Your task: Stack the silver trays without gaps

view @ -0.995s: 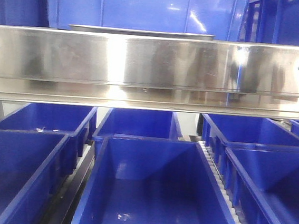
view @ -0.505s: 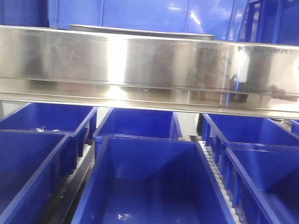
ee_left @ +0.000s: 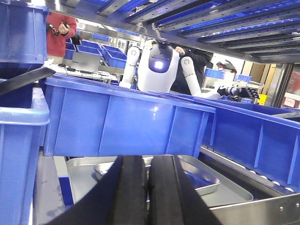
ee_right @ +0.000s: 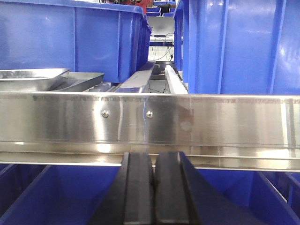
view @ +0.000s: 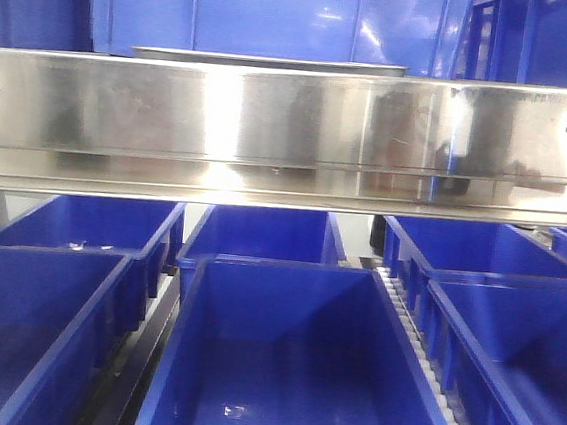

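Trays (ee_left: 201, 180) nested on shelf; both arms' fingers (ee_left: 133, 192) closed, empty

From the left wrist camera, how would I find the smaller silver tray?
Find the blue bin on the upper shelf, behind the steel rail. In front of it lies a wide flat tray. The smaller tray sits askew inside it, shinier, with raised walls.

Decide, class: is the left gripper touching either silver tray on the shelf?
Apart. In the left wrist view the left gripper, fingers together and holding nothing, sits short of the smaller silver tray resting in the larger tray.
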`<state>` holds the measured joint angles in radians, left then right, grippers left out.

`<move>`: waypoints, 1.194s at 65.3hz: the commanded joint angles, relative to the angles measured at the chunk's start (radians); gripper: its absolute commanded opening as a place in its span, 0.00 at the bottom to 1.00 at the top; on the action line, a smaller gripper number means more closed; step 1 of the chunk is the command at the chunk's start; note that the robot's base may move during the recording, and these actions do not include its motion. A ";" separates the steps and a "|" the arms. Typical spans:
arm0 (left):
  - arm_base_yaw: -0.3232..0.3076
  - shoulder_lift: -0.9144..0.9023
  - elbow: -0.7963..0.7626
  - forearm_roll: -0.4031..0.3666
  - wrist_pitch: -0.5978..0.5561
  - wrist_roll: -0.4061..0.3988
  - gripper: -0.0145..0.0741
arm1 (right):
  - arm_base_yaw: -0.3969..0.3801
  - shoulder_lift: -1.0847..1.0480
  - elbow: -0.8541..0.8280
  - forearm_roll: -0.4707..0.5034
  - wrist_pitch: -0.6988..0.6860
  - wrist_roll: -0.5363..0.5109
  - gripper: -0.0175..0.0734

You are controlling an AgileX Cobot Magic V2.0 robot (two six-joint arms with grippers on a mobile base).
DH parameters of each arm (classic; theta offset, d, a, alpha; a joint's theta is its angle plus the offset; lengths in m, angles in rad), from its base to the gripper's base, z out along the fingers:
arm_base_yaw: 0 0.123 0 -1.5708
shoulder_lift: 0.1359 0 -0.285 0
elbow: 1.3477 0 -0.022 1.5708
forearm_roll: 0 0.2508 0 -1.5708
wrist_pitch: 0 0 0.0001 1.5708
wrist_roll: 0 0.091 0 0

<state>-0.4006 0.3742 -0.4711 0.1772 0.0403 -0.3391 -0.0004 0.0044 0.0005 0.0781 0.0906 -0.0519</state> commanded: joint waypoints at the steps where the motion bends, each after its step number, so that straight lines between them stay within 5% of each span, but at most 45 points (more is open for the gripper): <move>1: 0.013 -0.020 0.009 -0.015 -0.040 0.043 0.17 | -0.007 -0.004 -0.001 0.004 -0.011 0.000 0.11; 9: 0.093 -0.083 0.057 -0.248 -0.120 0.422 0.17 | -0.007 -0.004 -0.001 0.004 -0.011 0.000 0.11; 13: 0.152 -0.117 0.090 -0.297 -0.119 0.534 0.17 | -0.007 -0.004 -0.001 0.004 -0.011 0.000 0.11; 27: 0.344 -0.241 0.227 -0.250 0.017 0.516 0.17 | -0.007 -0.004 -0.001 0.004 -0.011 0.000 0.11; 36: 0.414 -0.333 0.309 -0.210 0.046 0.476 0.17 | -0.007 -0.004 -0.001 0.004 -0.011 0.000 0.11; 44: 0.414 -0.374 0.396 -0.119 0.041 0.339 0.17 | -0.007 -0.004 -0.001 0.004 -0.011 0.000 0.11; 55: 0.397 -0.374 0.471 -0.119 -0.070 0.339 0.16 | -0.007 -0.004 -0.001 0.004 -0.011 0.000 0.11; 78: 0.395 -0.374 0.471 -0.177 -0.021 0.443 0.16 | -0.007 -0.004 -0.001 0.004 -0.013 0.000 0.11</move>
<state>0.0011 0.0048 0.0010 0.0137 0.0418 0.0903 -0.0022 0.0038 0.0005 0.0781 0.0931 -0.0519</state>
